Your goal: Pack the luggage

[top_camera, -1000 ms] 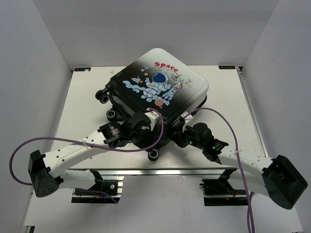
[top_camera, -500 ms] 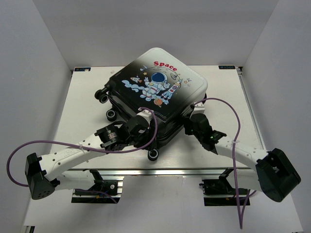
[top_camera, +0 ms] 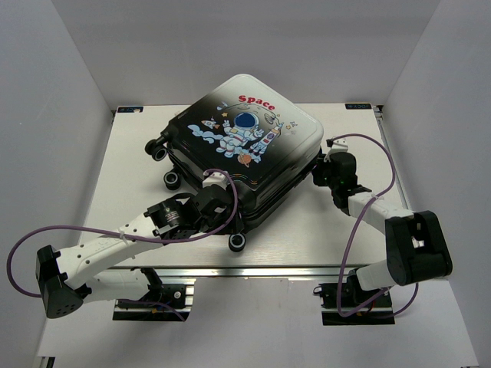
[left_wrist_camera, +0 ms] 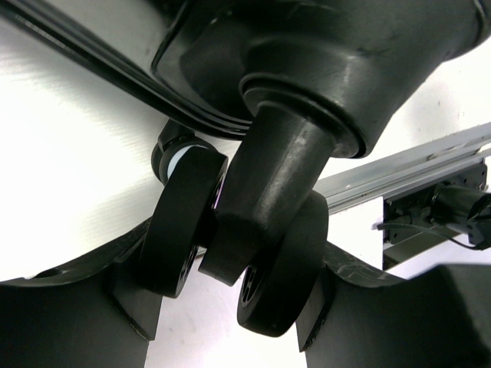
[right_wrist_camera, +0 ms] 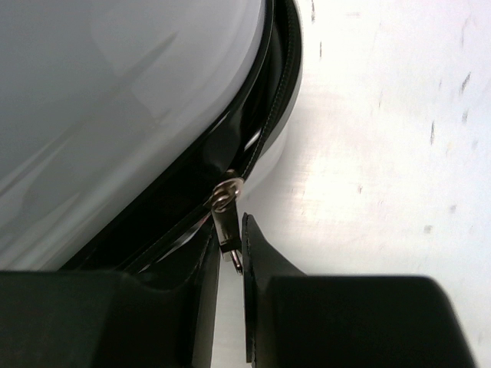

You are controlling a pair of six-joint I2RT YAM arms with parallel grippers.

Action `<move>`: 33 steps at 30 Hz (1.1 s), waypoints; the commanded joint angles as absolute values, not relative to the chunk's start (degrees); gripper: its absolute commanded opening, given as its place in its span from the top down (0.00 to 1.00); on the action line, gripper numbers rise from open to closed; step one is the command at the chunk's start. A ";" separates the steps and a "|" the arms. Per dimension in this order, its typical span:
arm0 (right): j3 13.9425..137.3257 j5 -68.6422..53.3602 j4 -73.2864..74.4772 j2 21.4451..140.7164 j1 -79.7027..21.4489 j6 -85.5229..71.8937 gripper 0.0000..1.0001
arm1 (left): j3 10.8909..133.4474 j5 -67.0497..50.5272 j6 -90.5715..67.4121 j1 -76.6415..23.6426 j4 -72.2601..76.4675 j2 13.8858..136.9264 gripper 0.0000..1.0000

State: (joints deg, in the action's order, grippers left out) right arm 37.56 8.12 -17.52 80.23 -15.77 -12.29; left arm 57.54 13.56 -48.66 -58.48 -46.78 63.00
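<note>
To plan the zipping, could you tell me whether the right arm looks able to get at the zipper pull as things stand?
Yes, it seems so: the fingers of the right gripper pinch the zipper pull at the luggage rim, nothing in between.

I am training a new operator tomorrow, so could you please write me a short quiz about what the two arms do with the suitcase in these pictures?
1. True or false: the luggage lies on the table with its shell open.
2. What sits between the jaws of the left gripper? A: a wheel of the luggage. B: a telescopic handle. C: a folded shirt.
3. Fill in: the right gripper pinches the small metal ____ at the seam of the luggage.

Key: 1 false, the shell is closed. 2 A. 3 zipper pull.
</note>
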 commanded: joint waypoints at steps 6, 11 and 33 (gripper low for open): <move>46.99 11.05 -35.77 91.39 -3.34 -1.15 1.00 | 58.36 33.57 -63.44 -55.63 -67.23 57.92 1.00; 52.99 13.55 -46.56 101.68 1.58 -6.05 1.00 | 58.36 34.54 -67.41 -55.11 -71.28 56.96 1.00; 94.81 -18.11 -84.46 138.76 -5.53 4.41 1.00 | 55.81 33.58 -74.53 -55.11 -79.01 53.88 1.00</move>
